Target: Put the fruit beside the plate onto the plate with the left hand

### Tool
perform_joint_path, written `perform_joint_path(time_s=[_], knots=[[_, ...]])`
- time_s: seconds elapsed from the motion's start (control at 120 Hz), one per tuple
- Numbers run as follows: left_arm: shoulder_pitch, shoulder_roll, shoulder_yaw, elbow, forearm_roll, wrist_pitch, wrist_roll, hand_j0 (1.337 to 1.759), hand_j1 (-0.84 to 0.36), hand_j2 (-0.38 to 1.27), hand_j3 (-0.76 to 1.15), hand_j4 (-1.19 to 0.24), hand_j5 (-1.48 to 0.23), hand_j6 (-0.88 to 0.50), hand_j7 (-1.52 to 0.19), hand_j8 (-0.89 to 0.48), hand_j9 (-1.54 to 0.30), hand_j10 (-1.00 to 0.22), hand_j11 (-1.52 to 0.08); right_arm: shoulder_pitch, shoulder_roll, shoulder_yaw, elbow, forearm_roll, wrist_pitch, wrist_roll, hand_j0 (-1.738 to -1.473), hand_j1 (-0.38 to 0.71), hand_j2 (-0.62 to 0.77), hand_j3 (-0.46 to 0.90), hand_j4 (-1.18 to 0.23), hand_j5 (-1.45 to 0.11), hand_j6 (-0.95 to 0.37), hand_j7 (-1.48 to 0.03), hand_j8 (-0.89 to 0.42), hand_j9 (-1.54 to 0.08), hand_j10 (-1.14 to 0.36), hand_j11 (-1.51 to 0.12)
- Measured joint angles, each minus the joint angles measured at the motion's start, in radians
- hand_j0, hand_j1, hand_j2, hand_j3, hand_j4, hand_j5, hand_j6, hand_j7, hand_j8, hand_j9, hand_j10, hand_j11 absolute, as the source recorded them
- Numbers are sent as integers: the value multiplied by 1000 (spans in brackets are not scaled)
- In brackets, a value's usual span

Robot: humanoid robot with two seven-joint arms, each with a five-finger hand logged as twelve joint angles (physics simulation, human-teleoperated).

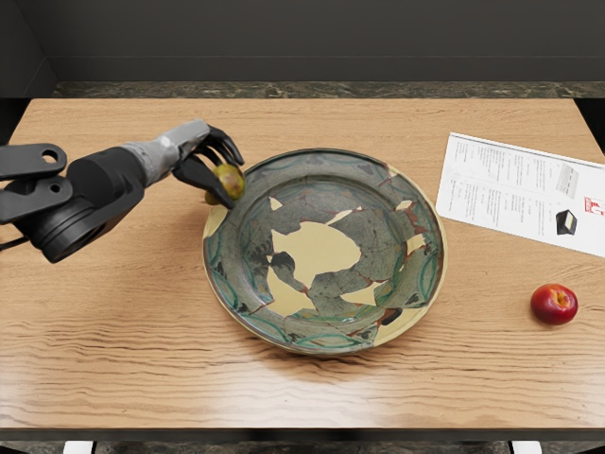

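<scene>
A large round plate (pixel 421 284) with a green and cream cracked pattern lies in the middle of the wooden table. My left arm reaches in from the left edge, and my left hand (pixel 216 168) sits at the plate's upper left rim. Its dark fingers are curled around a small yellow-green fruit (pixel 230 180), which hangs just over the rim. The far side of the fruit is hidden by the fingers. A red apple (pixel 554 304) rests on the table to the right of the plate, apart from it. The right arm does not show.
A white printed sheet (pixel 523 192) lies flat at the back right, near the table's right edge. Bare wood runs along the front of the table below the plate. A dark wall stands behind the table's far edge.
</scene>
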Motion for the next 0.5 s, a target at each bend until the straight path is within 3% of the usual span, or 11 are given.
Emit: perform_joint_path(time_s=[0.5], knots=[[13,-153,-10,5,3,-9,1,1657,-386,740,0,-712,-997,-494,-970,-476,-963,-696,-962,0,0,0,0,0,0,0,-1658,-329,-3,0,-16,-22,-16,-22,-16,-22,-16,-22]])
